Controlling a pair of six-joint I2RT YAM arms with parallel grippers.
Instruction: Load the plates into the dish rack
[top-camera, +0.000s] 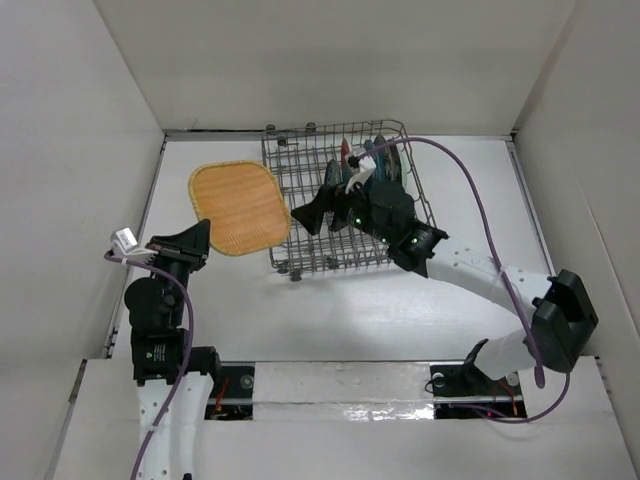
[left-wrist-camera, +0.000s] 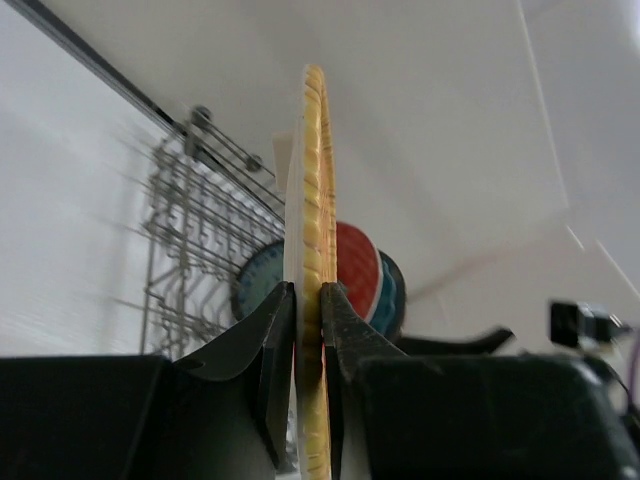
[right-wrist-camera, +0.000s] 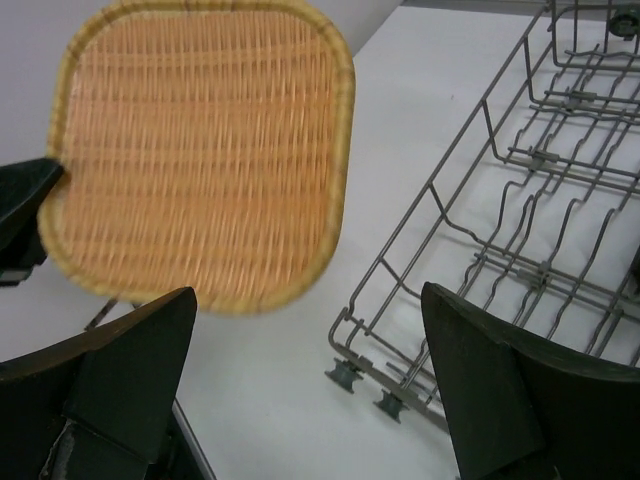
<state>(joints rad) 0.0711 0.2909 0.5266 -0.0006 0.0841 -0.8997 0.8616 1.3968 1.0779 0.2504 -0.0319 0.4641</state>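
The orange rounded-square plate (top-camera: 238, 208) is held tilted above the table, left of the dish rack (top-camera: 330, 263). My left gripper (top-camera: 195, 243) is shut on its near-left edge; the left wrist view shows the plate edge-on (left-wrist-camera: 315, 200) between the shut jaws (left-wrist-camera: 308, 300). My right gripper (top-camera: 318, 205) hangs open and empty over the rack's left side, facing the orange plate (right-wrist-camera: 200, 150). The red plate (left-wrist-camera: 355, 270) and the dark teal plate (left-wrist-camera: 392, 285) stand in the rack, with a blue-green plate (left-wrist-camera: 255, 285) beside them. The right arm partly hides them in the top view.
The wire rack (right-wrist-camera: 520, 200) stands on small feet at the back middle of the white table, its left tines showing bare wire. White walls close in the table on three sides. The right arm's purple cable (top-camera: 480, 200) loops over the rack's right side.
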